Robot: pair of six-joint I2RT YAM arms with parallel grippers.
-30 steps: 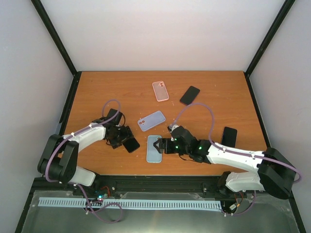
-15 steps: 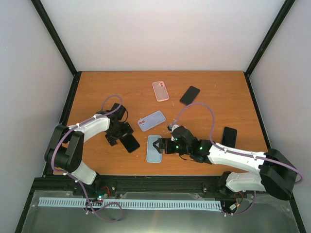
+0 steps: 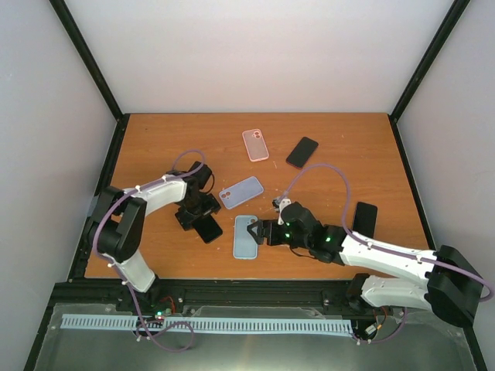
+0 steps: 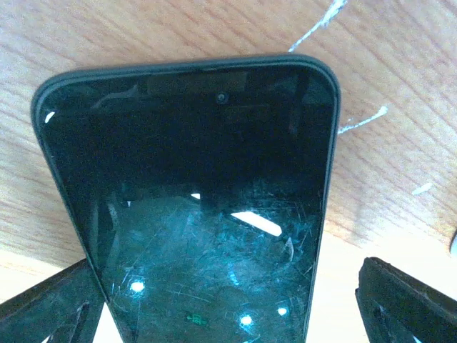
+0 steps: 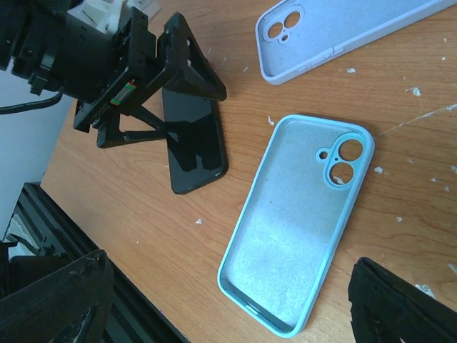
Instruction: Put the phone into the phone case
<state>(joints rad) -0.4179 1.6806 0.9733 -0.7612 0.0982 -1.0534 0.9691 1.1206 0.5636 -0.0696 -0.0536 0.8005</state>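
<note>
Status — phone (image 4: 193,186) lies outside phone case (image 5: 293,221).
Jaws spread wide: left gripper (image 4: 228,300) astride phone, right gripper (image 5: 228,307) above phone case — empty.

Cuts the phone (image 4: 193,207) short at the left wrist view's bottom edge, keeping only corners of the left pincer (image 4: 225,307). Clips the lilac case (image 5: 335,36) at the right wrist view's top edge.
</note>
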